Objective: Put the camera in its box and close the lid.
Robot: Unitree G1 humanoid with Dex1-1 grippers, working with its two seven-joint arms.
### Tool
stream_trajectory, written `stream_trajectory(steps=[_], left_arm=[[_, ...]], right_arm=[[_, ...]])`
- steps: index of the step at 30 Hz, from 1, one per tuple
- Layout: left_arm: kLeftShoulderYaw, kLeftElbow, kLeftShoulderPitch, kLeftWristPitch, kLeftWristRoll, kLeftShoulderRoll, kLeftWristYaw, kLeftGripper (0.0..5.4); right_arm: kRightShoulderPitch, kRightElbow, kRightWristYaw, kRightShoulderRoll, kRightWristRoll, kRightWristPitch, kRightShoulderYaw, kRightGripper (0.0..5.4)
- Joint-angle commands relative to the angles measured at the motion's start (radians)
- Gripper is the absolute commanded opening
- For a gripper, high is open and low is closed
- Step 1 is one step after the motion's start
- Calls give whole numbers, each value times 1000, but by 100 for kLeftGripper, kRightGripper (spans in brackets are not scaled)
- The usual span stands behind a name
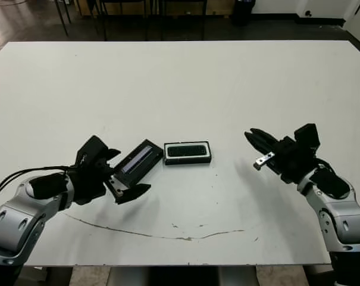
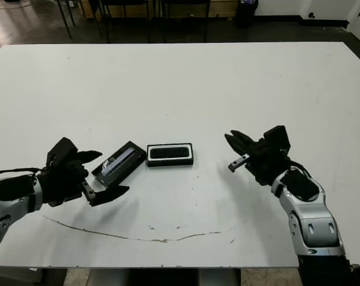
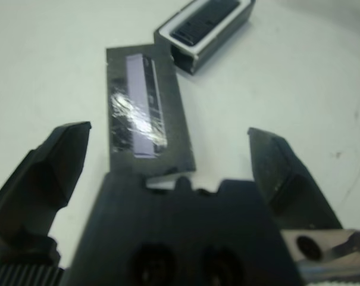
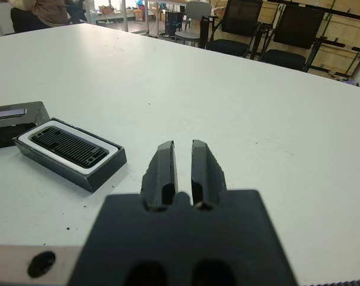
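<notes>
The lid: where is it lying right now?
The lid lies flat on the table, left of centre, angled with one end at the box and the other between the open left end effector's fingers.

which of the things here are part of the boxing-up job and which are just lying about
Part of the job:
- camera, already lying in its box
- box
- lid, flat on the table beside the box, not yet on it

Just lying about:
- nothing else on the white table
- chairs beyond the table
</notes>
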Motion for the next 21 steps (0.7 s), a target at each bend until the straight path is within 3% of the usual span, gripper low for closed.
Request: stream_trajectory(steps=[1, 10, 21], left_arm=[[-24, -1, 25, 3, 32, 28, 20, 537], [-47, -24, 64, -11, 89, 6, 118, 528], [-80, 16, 85, -97, 119, -18, 115, 277]], right_arm=[[11, 9, 4, -13, -11, 5, 5, 0], [9, 6, 4, -16, -6, 16, 2, 0], [7, 4, 6, -20, -2, 27, 1, 0]])
